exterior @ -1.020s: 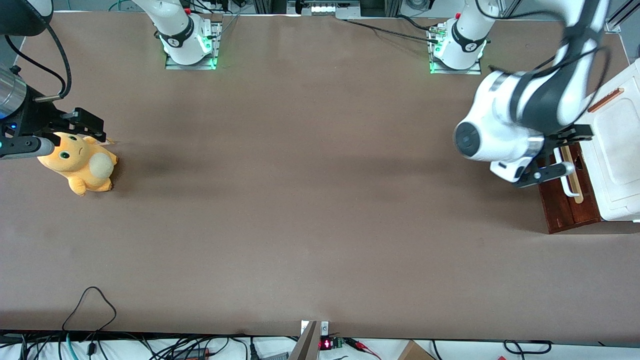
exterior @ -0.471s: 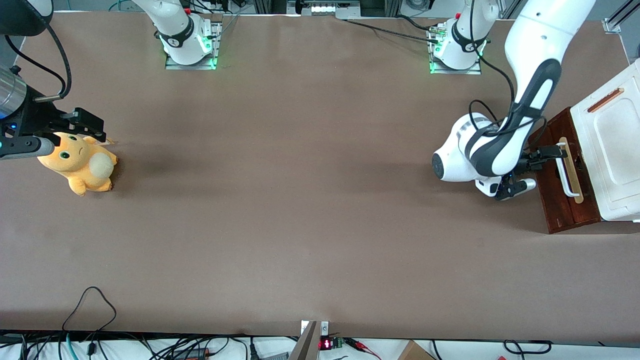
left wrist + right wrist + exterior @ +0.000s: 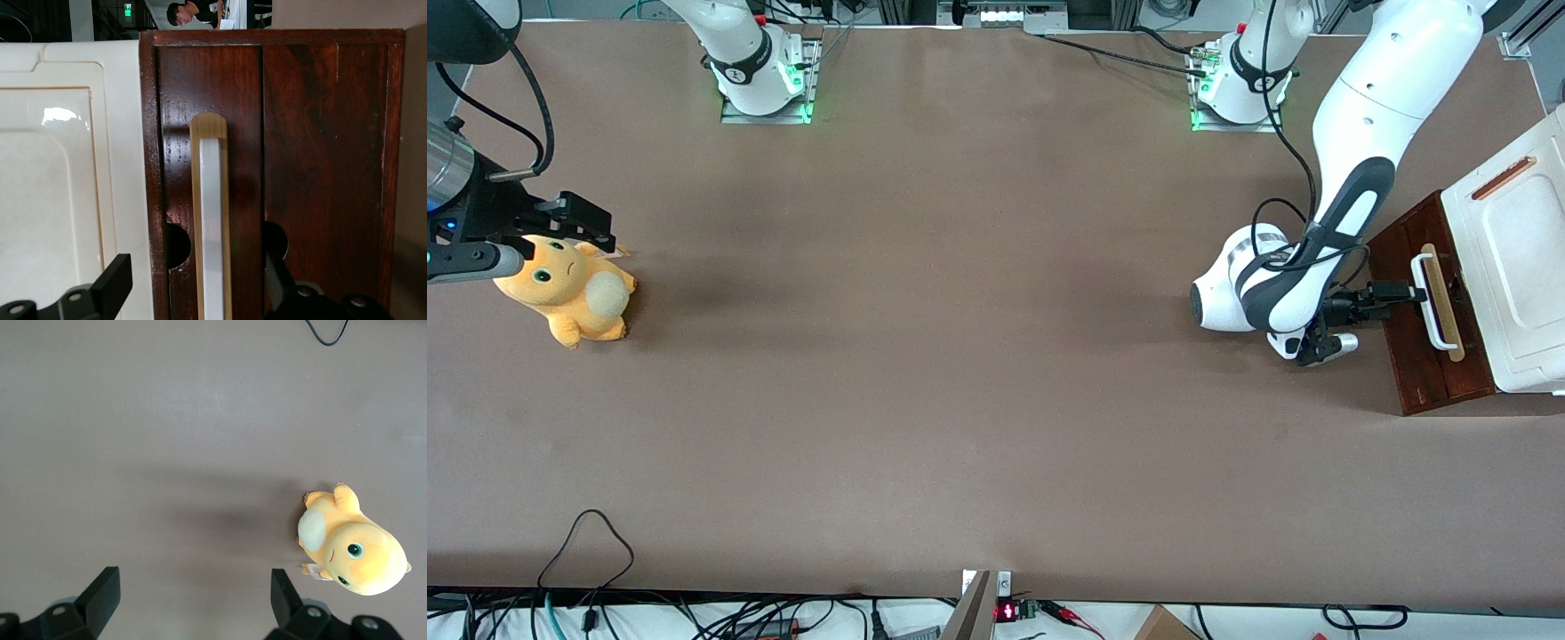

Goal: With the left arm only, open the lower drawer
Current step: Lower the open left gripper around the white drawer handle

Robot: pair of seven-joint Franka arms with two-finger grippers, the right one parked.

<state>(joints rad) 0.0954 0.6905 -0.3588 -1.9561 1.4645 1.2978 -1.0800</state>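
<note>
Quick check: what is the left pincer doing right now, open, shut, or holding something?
Left pincer: open, fingers straddling the handle of the lower drawer, holding nothing.

Even overhead light, frames sharp; glare patch sat on the white cabinet [image 3: 63,115], soft shadow lay beside the plush toy [image 3: 569,289], gripper [image 3: 1412,291] fingers crisp.

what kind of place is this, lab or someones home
Most likely a robotics lab: the left arm is bolted to a brown table, cables trail off the edge, and its open gripper sits at the lower drawer handle.
</note>
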